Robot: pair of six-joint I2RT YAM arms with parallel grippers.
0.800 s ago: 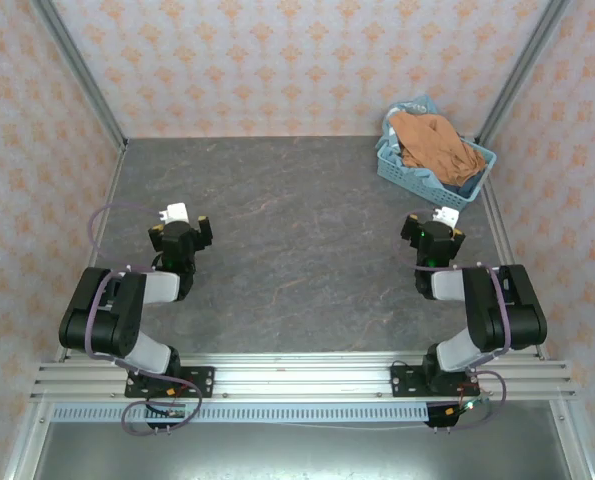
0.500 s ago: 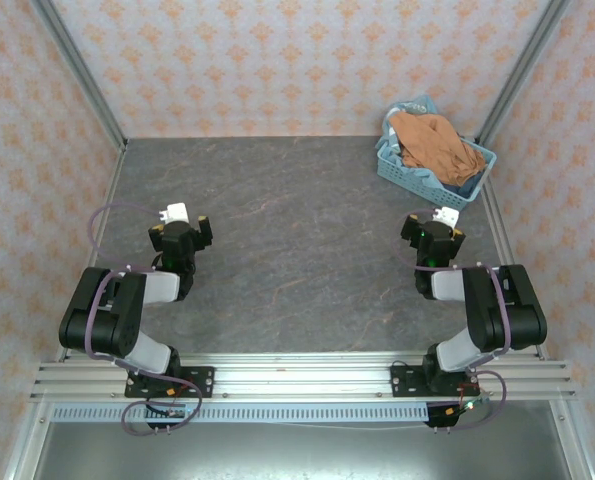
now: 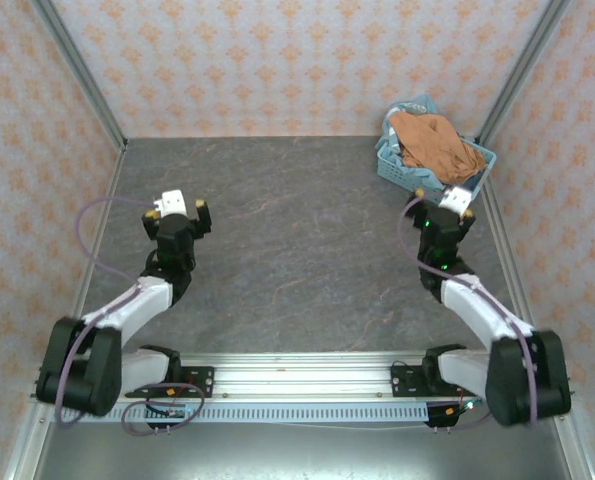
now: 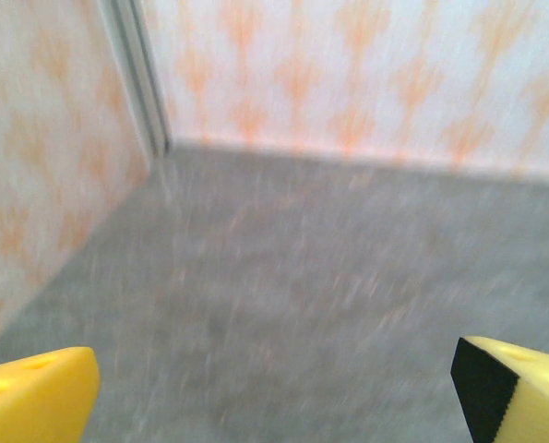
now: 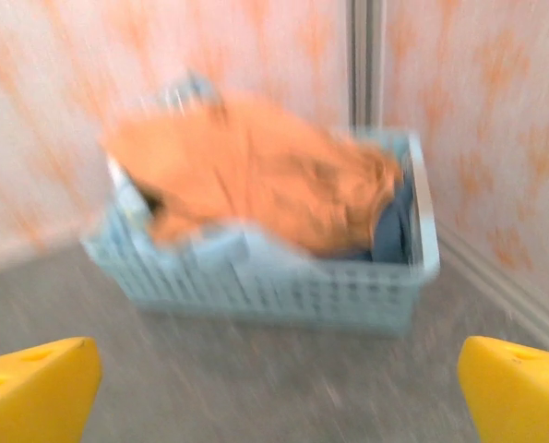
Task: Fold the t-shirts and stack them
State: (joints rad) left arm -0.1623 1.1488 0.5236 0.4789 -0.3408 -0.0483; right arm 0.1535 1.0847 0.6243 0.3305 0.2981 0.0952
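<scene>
Top view: the left gripper [image 3: 177, 212] is seen with jaws spread wide and nothing between them, over the left half of the dark grey stone-patterned table [image 3: 307, 240]. The right gripper [image 3: 440, 208] is likewise spread wide and empty, just on the near side of the light blue plastic lattice basket [image 3: 388, 166] in the far right corner. The crumpled orange-brown cotton t-shirts [image 3: 432, 143] are piled inside that basket, heaped above its rim. Against the earlier frames, both arms are now stretched out from a folded-back pose. The left gripper is shifted a little toward the far wall, and the right gripper is brought up near the basket. Basket and t-shirts are unchanged in place.

Left wrist view: motion blur is noted. Two yellow fingers [image 4: 34, 392] are seen at the bottom corners, well apart. Only bare table [image 4: 283, 277] is seen across the wide-set left gripper [image 4: 274, 397]. The far left corner is faced, with its metal post [image 4: 140, 74] and orange-patterned wallpaper [image 4: 348, 74].

Right wrist view: also blurred. Yellow fingers [image 5: 34, 383] are set at both bottom corners, with the right gripper [image 5: 274, 392] wide and empty. The basket [image 5: 283, 295] is framed straight ahead, apart from the fingers. The t-shirts [image 5: 256, 180] are mounded in it, and a dark blue cloth [image 5: 394, 226] is tucked at its right end.
</scene>
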